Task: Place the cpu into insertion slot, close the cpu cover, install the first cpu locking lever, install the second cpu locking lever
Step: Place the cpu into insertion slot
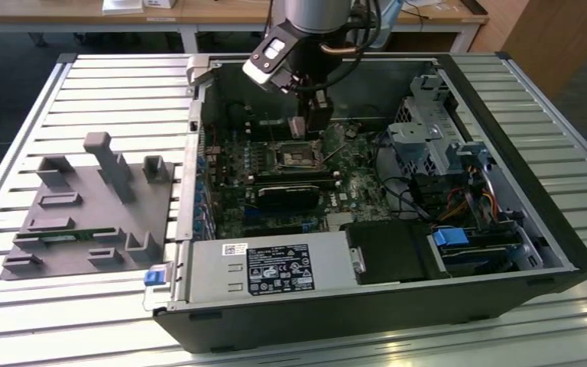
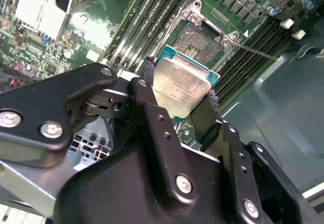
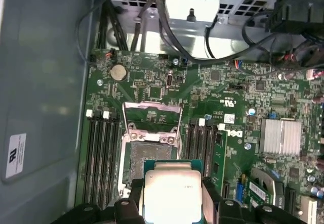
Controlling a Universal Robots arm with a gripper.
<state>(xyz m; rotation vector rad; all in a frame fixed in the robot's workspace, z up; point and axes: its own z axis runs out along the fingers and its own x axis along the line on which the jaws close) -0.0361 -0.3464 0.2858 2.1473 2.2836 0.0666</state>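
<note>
Surface: we see a slatted metal table [image 1: 120, 84], with wooden desks behind it.
Case: an open computer case [image 1: 375, 321] lies on its side on the table. Its green motherboard [image 3: 228, 92] faces up inside.
Fixture: a grey moulded fixture [image 1: 89, 206] sits on the table at the exterior view's left, just beside the case.
Gripper: the gripper [image 1: 315, 126] [image 2: 179, 85] [image 3: 172, 199] hangs inside the case above the board. We see its black fingers [image 2: 149, 75] clamped on opposite edges of the cpu.
Cpu: the cpu [image 2: 179, 90] [image 3: 172, 193] shows its pale silver face and a green rim. It is held in the air near the insertion slot, partly overlapping it in both wrist views, and is not seated.
Insertion slot: the insertion slot [image 1: 299, 157] [image 2: 200, 39] [image 3: 152, 155] lies bare, its brownish centre showing, between banks of long memory slots [image 3: 101, 153].
Cpu cover: in the first wrist view, the cpu cover [image 3: 152, 105] stands raised at one edge of the slot.
Rod: a thin metal rod [image 2: 255, 52] sticks out from a corner of the socket.
Nearby: we also note a finned heatsink [image 3: 281, 135], a coin cell [image 3: 118, 72] and a labelled power supply [image 1: 263, 267].
</note>
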